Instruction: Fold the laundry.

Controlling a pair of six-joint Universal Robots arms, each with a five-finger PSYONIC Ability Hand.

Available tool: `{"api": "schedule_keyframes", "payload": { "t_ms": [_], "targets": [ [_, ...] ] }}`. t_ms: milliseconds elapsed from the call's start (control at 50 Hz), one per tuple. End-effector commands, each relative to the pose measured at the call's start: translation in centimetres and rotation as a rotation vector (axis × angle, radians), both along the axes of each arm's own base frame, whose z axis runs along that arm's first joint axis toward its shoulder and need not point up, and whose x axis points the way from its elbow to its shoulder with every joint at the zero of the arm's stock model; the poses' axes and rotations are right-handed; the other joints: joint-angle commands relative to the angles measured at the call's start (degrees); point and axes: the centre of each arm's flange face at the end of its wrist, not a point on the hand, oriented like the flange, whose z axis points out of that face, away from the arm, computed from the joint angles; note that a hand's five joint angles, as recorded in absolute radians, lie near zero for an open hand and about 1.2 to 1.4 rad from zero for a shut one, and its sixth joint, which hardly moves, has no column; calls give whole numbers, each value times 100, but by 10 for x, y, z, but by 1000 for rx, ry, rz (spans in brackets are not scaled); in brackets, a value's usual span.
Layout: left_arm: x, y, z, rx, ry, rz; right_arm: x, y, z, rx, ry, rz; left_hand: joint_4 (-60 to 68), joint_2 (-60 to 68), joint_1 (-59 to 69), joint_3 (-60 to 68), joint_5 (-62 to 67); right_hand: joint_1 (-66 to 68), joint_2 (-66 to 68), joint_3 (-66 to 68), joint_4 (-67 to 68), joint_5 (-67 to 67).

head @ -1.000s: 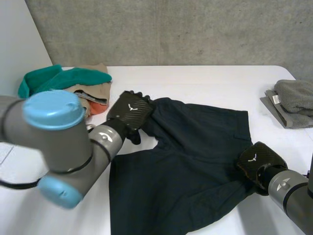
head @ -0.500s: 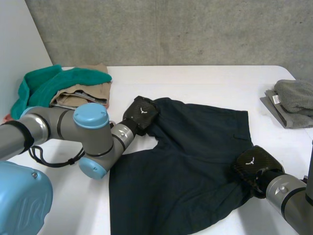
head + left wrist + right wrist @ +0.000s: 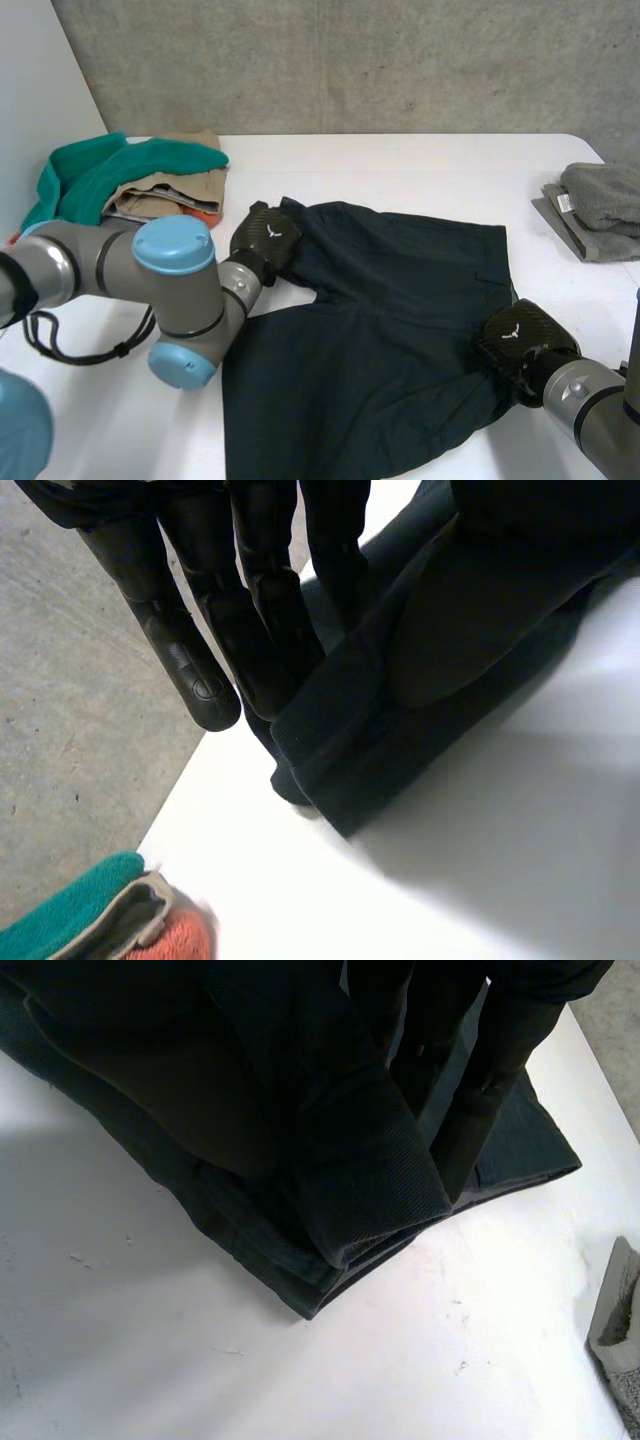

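Note:
Dark navy shorts lie spread on the white table. My left hand is at their far left corner. In the left wrist view its straight fingers pinch the hem of the shorts against the thumb, just above the table. My right hand is at the right edge of the shorts, near the front. In the right wrist view a bunched fold of the shorts is clamped between its fingers and thumb.
A pile of teal, tan and orange clothes lies at the far left, close to my left hand; its edge lies beyond the fingertips. A folded grey garment lies at the right edge. My left elbow hangs over the near left.
My left arm has swung back and its hand has slid a little to the near left and shut on the corner of the shorts. The right hand has barely shifted.

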Motion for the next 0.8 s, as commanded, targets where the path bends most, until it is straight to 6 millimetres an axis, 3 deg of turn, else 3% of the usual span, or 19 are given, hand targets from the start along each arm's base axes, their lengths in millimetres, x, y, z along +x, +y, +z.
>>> {"api": "schedule_keyframes", "payload": {
  "t_ms": [20, 220, 340, 360, 400, 420, 440, 640, 800],
  "targets": [
    [12, 23, 1, 47, -26, -2, 0, 2, -1, 5, 0, 5, 1142, 1162, 1461, 1190, 1335, 1665, 3645, 1137, 1120, 1196],
    [32, 21, 6, 33, -64, 174, 0, 1, -1, 7, -1, 0, 1142, 1162, 1461, 1190, 1335, 1665, 3645, 1137, 1120, 1196],
    [30, 31, 28, 6, -37, 196, -1, 0, 0, 2, -1, -3, 1142, 1162, 1461, 1190, 1335, 1665, 3645, 1137, 1120, 1196],
    [28, 35, 29, 8, -36, 187, -1, 0, -1, 4, -1, -3, 811, 831, 1130, 859, 1004, 1665, 3645, 1137, 1120, 1196],
    [25, 42, 30, 13, -39, 168, -1, 0, -1, 4, -3, -3, -1333, -1313, -1014, -1284, -1139, 1665, 3645, 1137, 1120, 1196],
    [23, 48, 34, 14, -40, 158, -1, 0, 0, 3, -3, -3, -4443, -4423, -4124, -4395, -4250, 1665, 3645, 1137, 1120, 1196],
    [23, 50, 37, 14, -40, 156, -1, 0, 0, 3, -3, -3, -5440, -5420, -5121, -5391, -5247, 1665, 3645, 1137, 1120, 1196],
    [45, 82, 88, 58, 38, 173, 4, -6, 6, 21, -117, -46, -5484, -5464, -5165, -5435, -5290, 1665, 3645, 1137, 1120, 1196],
    [69, 141, 107, 306, 232, 200, -3, -31, 22, 21, -270, -154, -5265, -5245, -4946, -5217, -5072, 1665, 3645, 1137, 1120, 1196]
  ]
}}
